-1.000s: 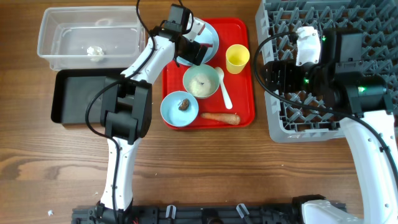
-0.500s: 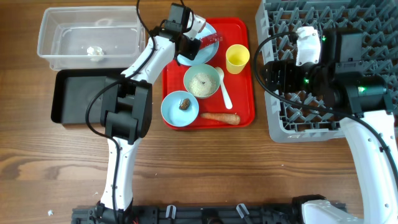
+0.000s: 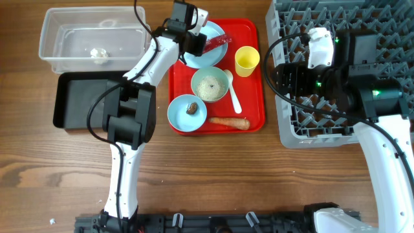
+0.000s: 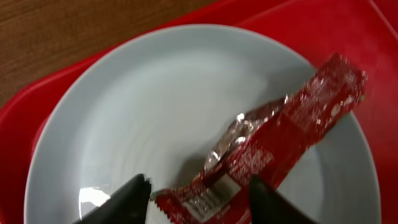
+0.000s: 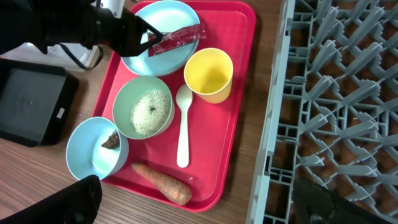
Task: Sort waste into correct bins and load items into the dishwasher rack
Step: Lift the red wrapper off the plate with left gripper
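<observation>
A: Two grippers. Left one first?
B: Left gripper (image 4: 199,191) is low over the pale blue plate (image 4: 143,106), jaws roughly half apart. The near end of the red wrapper (image 4: 280,124) sits between its fingers (image 4: 134,202). Pinched or only straddled, cannot tell.
A: Wrapper where exactly?
B: On the plate, lying diagonally, crumpled mid-length, far end reaching the plate's rim. The plate is in the corner of the red tray (image 3: 253,97) nearest the clear tub (image 3: 48,39).
A: Right?
B: Right gripper (image 5: 196,190) is spread wide with nothing in it, held up by the tray-side edge of the grey rack (image 5: 336,93).
A: Rest of the tray?
B: Yellow cup (image 5: 209,74) is upright, just beside the plate. Green bowl (image 5: 123,93) has rice (image 5: 149,111) in it, with the white spoon (image 5: 183,134) right beside. Blue bowl (image 5: 84,158) holds the brown lump (image 5: 112,141). Carrot (image 5: 163,185) lies along the tray's front edge.
A: Bins?
B: The tub is at the far left of the surface (image 3: 226,175), with the white scrap (image 3: 98,53) inside. Black tray (image 3: 71,103) is right in front of it.
</observation>
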`<action>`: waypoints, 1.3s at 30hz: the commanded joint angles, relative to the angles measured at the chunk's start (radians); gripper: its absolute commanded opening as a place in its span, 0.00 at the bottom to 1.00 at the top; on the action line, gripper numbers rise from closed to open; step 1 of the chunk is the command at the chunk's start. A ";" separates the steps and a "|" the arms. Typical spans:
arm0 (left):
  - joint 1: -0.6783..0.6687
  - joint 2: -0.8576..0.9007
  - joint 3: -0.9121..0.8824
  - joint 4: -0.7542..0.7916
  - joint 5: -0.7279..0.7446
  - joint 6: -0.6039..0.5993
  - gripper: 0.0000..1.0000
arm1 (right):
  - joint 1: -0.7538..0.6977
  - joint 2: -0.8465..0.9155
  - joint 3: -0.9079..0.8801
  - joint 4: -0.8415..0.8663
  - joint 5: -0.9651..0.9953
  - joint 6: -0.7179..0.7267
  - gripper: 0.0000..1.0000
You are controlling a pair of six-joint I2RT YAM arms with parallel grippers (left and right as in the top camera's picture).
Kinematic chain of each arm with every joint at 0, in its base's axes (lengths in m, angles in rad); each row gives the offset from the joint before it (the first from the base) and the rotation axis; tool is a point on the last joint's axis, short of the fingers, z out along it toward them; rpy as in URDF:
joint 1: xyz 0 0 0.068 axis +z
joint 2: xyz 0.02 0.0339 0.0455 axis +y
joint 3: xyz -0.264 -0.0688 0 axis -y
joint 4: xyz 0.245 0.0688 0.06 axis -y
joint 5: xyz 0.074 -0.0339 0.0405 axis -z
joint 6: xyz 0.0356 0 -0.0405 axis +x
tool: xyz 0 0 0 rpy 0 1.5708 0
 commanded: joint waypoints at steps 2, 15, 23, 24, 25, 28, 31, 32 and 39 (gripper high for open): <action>-0.005 -0.019 0.001 0.058 0.015 0.114 0.68 | 0.007 0.008 0.022 0.000 0.009 0.014 1.00; -0.038 0.032 0.001 0.106 0.045 0.156 0.72 | 0.007 0.008 0.022 0.000 0.009 0.014 1.00; -0.064 0.072 0.001 0.103 0.053 0.245 0.70 | 0.007 0.008 0.022 0.000 0.009 0.014 1.00; -0.063 0.077 0.001 0.103 0.053 0.245 0.70 | 0.007 0.008 0.022 0.000 0.009 0.014 1.00; -0.061 0.082 0.001 0.103 0.053 0.245 0.69 | 0.007 0.008 0.022 0.000 0.009 0.014 1.00; -0.059 0.095 0.001 0.118 0.052 0.244 0.67 | 0.007 0.008 0.022 0.002 0.009 0.014 1.00; -0.059 0.097 0.001 0.129 0.052 0.244 0.65 | 0.007 0.008 0.022 0.003 0.009 0.014 0.99; -0.059 0.097 0.001 0.132 0.052 0.244 0.64 | 0.007 0.008 0.022 0.003 0.009 0.014 1.00; -0.059 0.097 0.001 0.129 0.048 0.240 0.07 | 0.007 0.008 0.022 0.002 0.009 0.014 1.00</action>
